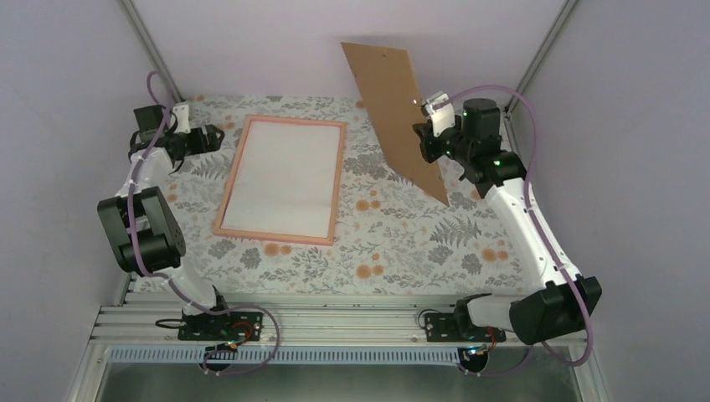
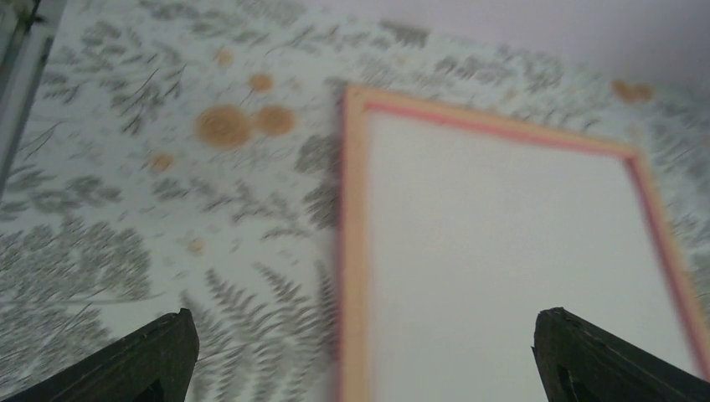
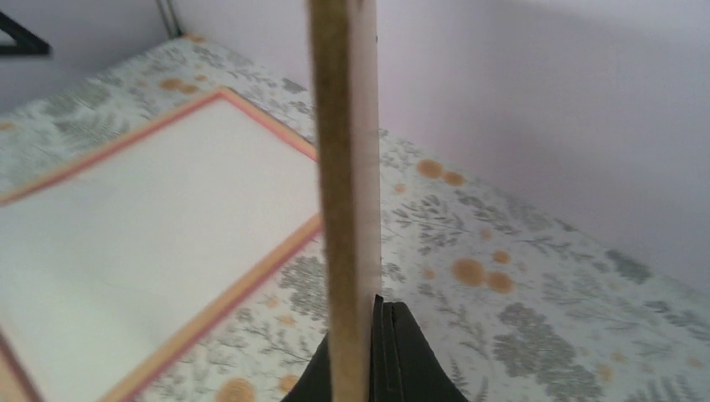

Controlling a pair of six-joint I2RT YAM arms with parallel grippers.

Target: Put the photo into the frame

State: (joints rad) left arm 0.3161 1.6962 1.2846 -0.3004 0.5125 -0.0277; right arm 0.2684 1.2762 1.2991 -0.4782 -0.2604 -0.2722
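The photo (image 1: 283,180) appears to lie white back up inside the frame (image 1: 274,237), flat on the floral tabletop (image 1: 402,243) left of centre. The pale surface filling the pink border is so uniform, though, that where the print ends cannot be told. The left claw (image 1: 214,136) hangs wide open and empty just beside the frame's far left corner. The right claw (image 1: 431,134) is clamped on one edge of the brown backing board (image 1: 393,100), which is raised at a steep tilt at the far right, well apart from the frame. The hazards from here look to lie with that board. It is gripped at a single edge, with most of its length reaching beyond the fingers. It could swing or slide in the grip on its way across and come down skewed, one corner riding on the pink rim rather than dropping inside it. A corner that lands first could also push the loose print sideways or buckle it, since nothing pins it down — the open left claw touches neither print nor frame. The frame itself rests free on the tabletop and could skate under a glancing contact. If the left arm sits this close to the corner while the board comes over, the two could meet.
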